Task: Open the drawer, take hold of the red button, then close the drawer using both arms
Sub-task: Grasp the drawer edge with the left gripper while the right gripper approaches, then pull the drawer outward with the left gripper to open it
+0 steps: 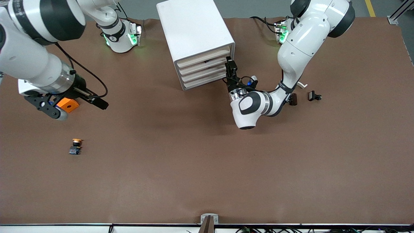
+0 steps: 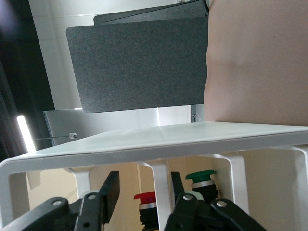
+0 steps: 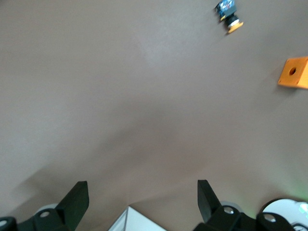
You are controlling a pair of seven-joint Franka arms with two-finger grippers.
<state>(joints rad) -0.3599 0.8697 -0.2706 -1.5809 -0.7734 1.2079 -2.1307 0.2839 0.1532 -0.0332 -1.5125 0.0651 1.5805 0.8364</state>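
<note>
The white cabinet [image 1: 194, 29] stands mid-table, farthest from the front camera, with four cream drawer fronts [image 1: 200, 66]. My left gripper [image 1: 230, 66] is at the upper drawers' end, toward the left arm's end of the table. In the left wrist view the left gripper [image 2: 144, 183] is open, with a white upright bar [image 2: 163, 192] of the cabinet front between its fingers. The red-capped button [image 2: 149, 199] shows inside, beside a green-capped one [image 2: 202, 177]. My right gripper [image 1: 74, 103] is open and empty, up over the table at the right arm's end. It also shows in the right wrist view [image 3: 142, 187].
An orange cube [image 1: 68, 104] [image 3: 293, 72] lies under the right hand. A yellow-orange capped button [image 1: 76, 146] [image 3: 230, 13] lies nearer the front camera. Two small black parts [image 1: 314, 96] [image 1: 293, 98] lie by the left arm.
</note>
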